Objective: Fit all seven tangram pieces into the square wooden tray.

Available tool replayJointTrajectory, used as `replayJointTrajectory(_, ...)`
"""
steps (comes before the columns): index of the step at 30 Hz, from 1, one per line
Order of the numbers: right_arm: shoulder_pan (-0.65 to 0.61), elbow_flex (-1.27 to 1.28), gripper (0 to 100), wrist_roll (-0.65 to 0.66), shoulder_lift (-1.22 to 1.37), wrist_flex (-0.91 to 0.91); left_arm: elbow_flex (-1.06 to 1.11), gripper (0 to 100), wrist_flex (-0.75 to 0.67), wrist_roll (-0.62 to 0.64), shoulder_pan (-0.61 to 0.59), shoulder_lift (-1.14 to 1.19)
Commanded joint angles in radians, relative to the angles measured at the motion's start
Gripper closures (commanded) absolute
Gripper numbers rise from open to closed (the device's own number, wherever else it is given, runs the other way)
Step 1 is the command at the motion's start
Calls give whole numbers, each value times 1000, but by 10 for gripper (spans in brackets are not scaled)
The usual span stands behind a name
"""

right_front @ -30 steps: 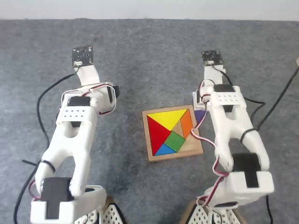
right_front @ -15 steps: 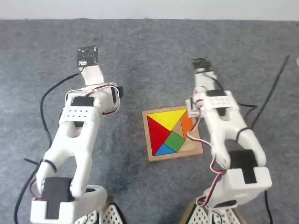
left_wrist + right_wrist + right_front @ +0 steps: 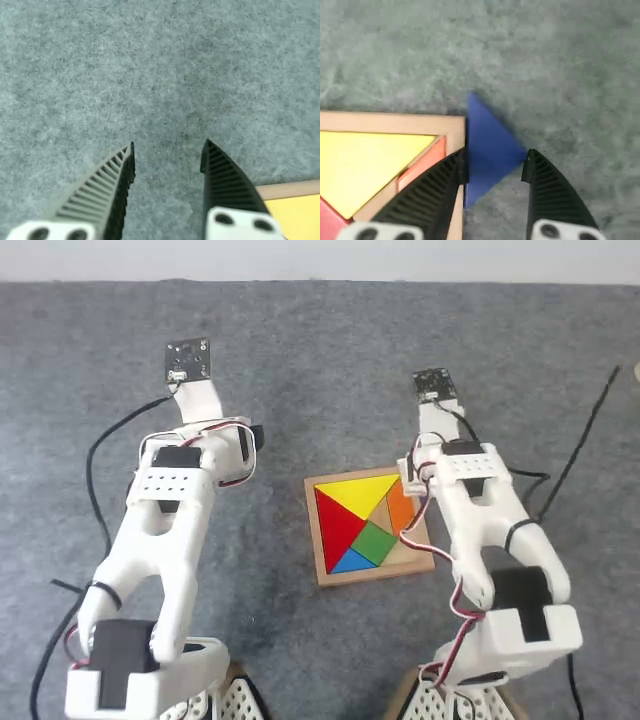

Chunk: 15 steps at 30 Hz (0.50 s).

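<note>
Your right gripper [image 3: 495,153] has swung in, jaws spread astride the loose blue triangle [image 3: 487,136], ready to grasp; your left gripper [image 3: 169,145] hangs open.

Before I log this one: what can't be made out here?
High view: the right arm covers the back right corner of the tray.
Right wrist view: the right hand covers one corner of the blue triangle.
Left wrist view: the edge cuts off the tray.

Smooth wooden tray [image 3: 390,121] on rough, matt cloth [image 3: 545,60].
</note>
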Motion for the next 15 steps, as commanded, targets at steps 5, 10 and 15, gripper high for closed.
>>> replayJointTrajectory(5,-18,-106,809,28,84,99,-4,788,-18,-11,6,-15)
replayJointTrajectory(10,44,-176,809,21,137,148,-4,788,-18,-11,5,-15)
replayJointTrajectory(15,116,-181,809,31,137,163,-4,788,-18,-11,6,-15)
